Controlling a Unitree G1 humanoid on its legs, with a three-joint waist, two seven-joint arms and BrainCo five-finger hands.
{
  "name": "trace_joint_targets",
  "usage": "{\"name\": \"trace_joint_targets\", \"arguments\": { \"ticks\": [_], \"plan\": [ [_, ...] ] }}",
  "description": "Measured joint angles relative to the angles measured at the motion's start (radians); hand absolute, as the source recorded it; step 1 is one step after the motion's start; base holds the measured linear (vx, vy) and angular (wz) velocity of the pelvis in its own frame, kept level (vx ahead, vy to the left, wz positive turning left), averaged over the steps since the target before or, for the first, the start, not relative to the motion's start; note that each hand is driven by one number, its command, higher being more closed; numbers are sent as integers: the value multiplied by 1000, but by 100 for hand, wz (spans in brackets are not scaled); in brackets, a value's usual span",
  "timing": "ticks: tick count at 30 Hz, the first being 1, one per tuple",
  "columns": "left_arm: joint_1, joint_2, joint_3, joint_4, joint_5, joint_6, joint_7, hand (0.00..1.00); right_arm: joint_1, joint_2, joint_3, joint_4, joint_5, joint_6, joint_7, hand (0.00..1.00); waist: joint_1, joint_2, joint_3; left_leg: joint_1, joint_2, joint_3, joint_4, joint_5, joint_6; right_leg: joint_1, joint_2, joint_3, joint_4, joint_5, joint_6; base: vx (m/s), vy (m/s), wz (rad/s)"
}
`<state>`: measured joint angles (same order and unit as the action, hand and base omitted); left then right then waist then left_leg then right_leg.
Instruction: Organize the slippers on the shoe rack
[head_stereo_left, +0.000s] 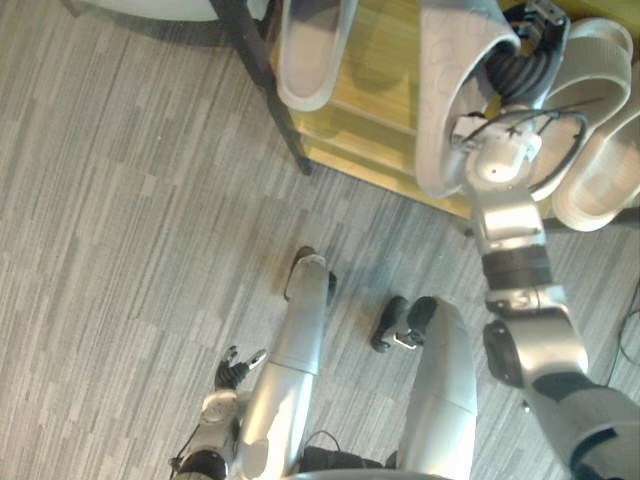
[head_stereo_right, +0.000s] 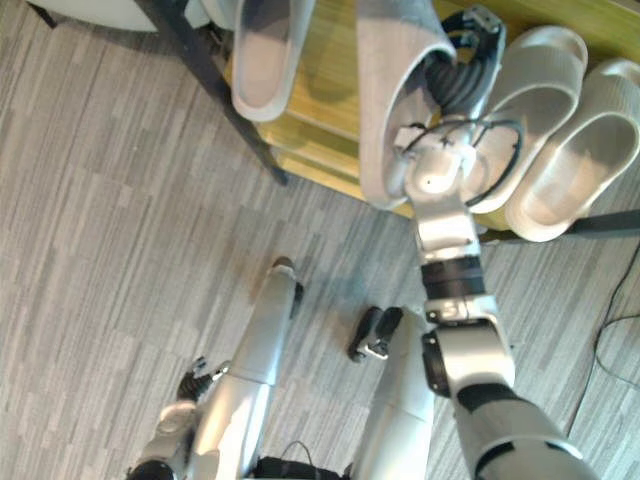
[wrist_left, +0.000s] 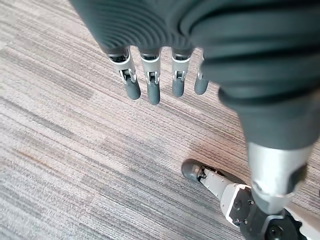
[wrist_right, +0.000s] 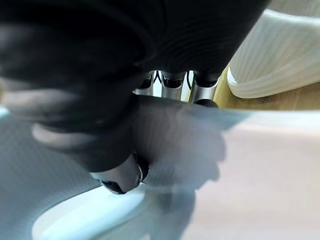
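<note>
- The right hand (head_stereo_left: 515, 68) reaches over the shoe rack's light wooden shelf (head_stereo_left: 375, 110) and is clenched on a grey moulded foam slipper (head_stereo_left: 445, 100).
- In the right wrist view its fingers (wrist_right: 175, 84) go in behind the slipper's upper band while the thumb (wrist_right: 120, 176) presses on the near side, so the foam is pinched between them.
- This grey slipper lies lengthwise across the shelf, with its toe toward the back and its heel hanging out past the front edge. I cannot tell whether its sole rests on the wood or is lifted off it.
- A second grey slipper (head_stereo_left: 310, 50) of the same kind lies on the shelf to the robot's left of the held one. It is apart from it, and its rounded end also juts over the front edge.
- The rack's dark metal leg (head_stereo_left: 265, 80) slants down just beside that second slipper.
- To the right of the right arm, two cream ribbed slippers (head_stereo_left: 585, 95) (head_stereo_left: 612, 175) sit side by side on the rack with their open sides up.
- The left hand (wrist_left: 145, 35) hangs low at the robot's side, released and holding nothing. Its fingers (wrist_left: 153, 92) are straight above the grey striped carpet floor (head_stereo_left: 120, 250).
</note>
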<state>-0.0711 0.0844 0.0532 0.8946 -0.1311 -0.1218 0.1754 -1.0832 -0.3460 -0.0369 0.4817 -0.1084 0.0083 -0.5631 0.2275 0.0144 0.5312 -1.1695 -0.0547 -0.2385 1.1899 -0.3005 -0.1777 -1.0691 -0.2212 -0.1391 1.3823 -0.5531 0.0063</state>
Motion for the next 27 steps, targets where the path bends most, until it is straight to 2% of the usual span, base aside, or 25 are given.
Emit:
{"name": "trace_joint_targets", "arguments": {
  "ticks": [2,6,8,9,13,27],
  "plan": [
    [-5,-4,0,4,0,0,3,0,-34,0,1,54,2,2,0,100,8,3,-12,-6,0,0,0,0,-1,-9,-1,0,6,-2,-3,0,0,0],
    [-15,-25,0,18,-10,0,20,0,-67,-1,1,135,34,11,0,100,24,34,-61,-35,-4,-19,4,6,-11,-30,-1,-17,11,-5,-8,-14,-1,5],
    [-20,-29,0,22,-10,-2,21,0,-79,0,3,176,43,20,3,100,33,37,-73,-35,-6,-21,1,7,-13,-32,-2,-20,13,-6,-11,-12,5,3],
    [-20,-29,0,22,-10,-2,21,0,-79,0,3,176,43,20,3,0,34,36,-74,-35,-6,-21,1,7,-13,-32,-2,-20,13,-7,-12,0,0,0],
    [-23,-29,0,35,-20,-1,22,0,-111,0,9,235,57,21,4,0,36,37,-100,-54,-7,-28,1,9,-18,-49,-2,-26,14,-7,-14,-4,8,1],
    [-66,-30,-2,39,-48,-15,41,0,-136,43,0,293,166,19,1,0,43,37,-101,-79,-9,-41,-1,13,-25,-67,-5,-39,13,-7,-16,-10,35,2]
  ]
}}
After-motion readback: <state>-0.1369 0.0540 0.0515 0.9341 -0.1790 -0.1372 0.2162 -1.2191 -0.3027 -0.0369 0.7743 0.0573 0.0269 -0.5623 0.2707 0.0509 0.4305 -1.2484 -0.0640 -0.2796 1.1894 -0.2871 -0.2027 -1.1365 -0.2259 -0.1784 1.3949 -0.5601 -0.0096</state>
